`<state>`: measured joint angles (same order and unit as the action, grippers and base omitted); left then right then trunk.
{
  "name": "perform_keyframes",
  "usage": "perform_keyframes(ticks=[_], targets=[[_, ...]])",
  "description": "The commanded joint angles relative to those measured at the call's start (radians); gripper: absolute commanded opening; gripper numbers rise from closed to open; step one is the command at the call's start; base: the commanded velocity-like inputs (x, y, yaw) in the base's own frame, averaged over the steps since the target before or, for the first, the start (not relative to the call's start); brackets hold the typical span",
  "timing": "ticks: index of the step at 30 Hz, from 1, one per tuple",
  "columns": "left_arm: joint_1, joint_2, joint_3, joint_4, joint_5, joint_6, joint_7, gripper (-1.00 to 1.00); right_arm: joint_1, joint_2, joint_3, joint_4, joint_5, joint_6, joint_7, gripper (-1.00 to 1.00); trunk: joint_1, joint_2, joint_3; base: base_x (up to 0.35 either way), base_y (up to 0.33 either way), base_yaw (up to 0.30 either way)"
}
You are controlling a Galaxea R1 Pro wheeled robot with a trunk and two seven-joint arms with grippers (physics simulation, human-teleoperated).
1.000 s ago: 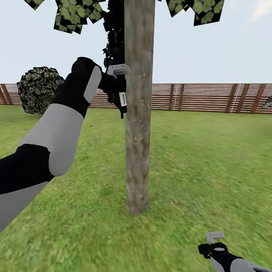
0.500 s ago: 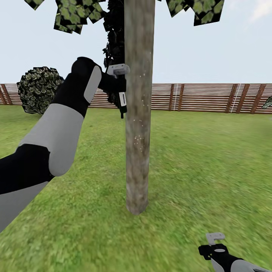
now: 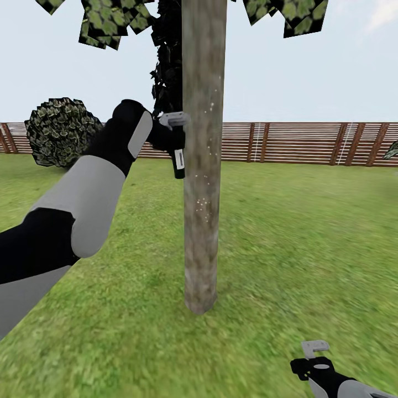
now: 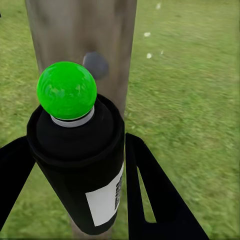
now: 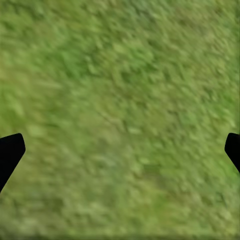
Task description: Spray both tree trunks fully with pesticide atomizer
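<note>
The tree trunk (image 3: 202, 166), a straight mottled grey-brown column, rises from the lawn at the middle of the head view. Faint white specks dot its bark at mid height. My left gripper (image 3: 176, 145) is raised beside the trunk's left side, shut on the pesticide atomizer (image 3: 178, 160), a small black can with a white label. In the left wrist view the atomizer (image 4: 80, 165) sits between my black fingers (image 4: 155, 200), and its green knob (image 4: 66, 90) points at the trunk (image 4: 85, 30) close ahead. My right gripper (image 3: 315, 359) hangs low over grass, open and holding nothing (image 5: 120, 150).
A brown slat fence (image 3: 298, 142) runs across the back of the lawn. A round leafy shrub (image 3: 58, 130) stands at the far left. A dark narrow conifer (image 3: 166, 66) rises just behind the trunk. Leaf canopy (image 3: 105, 22) hangs overhead. Open grass (image 3: 309, 237) lies to the right.
My left arm has dropped a little and shifted toward the trunk, carrying the atomizer lower along the bark. The right arm and the view have stayed put.
</note>
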<state>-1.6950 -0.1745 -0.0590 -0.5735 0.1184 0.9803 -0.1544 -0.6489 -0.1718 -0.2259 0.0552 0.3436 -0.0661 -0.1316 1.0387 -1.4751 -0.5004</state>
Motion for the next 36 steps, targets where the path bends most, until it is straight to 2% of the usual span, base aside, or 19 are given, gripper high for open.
perform_keyframes(ticks=[1, 6, 25, 36], targets=[[0.000, 0.000, 0.001, 0.005, 0.000, 0.000, 0.001, -1.00, 0.000, 0.000, 0.000, 0.000, 0.000, 0.000, 0.000, 1.00, 0.000, 0.000, 0.000, 0.000, 0.000, 0.000], [0.000, 0.000, 0.002, 0.034, -0.002, -0.002, 0.003, -1.00, 0.000, 0.000, 0.000, 0.000, 0.000, 0.000, 0.000, 1.00, 0.000, 0.000, 0.000, 0.000, 0.000, 0.000], [0.000, 0.000, 0.004, 0.045, -0.005, -0.003, 0.007, -1.00, 0.000, 0.000, 0.000, 0.000, 0.000, 0.000, 0.000, 1.00, 0.000, 0.000, 0.000, 0.000, 0.000, 0.000], [0.000, 0.000, -0.001, 0.091, -0.002, -0.006, 0.006, -1.00, 0.000, 0.000, 0.000, 0.000, 0.000, 0.000, 0.000, 1.00, 0.000, 0.000, 0.000, 0.000, 0.000, 0.000]])
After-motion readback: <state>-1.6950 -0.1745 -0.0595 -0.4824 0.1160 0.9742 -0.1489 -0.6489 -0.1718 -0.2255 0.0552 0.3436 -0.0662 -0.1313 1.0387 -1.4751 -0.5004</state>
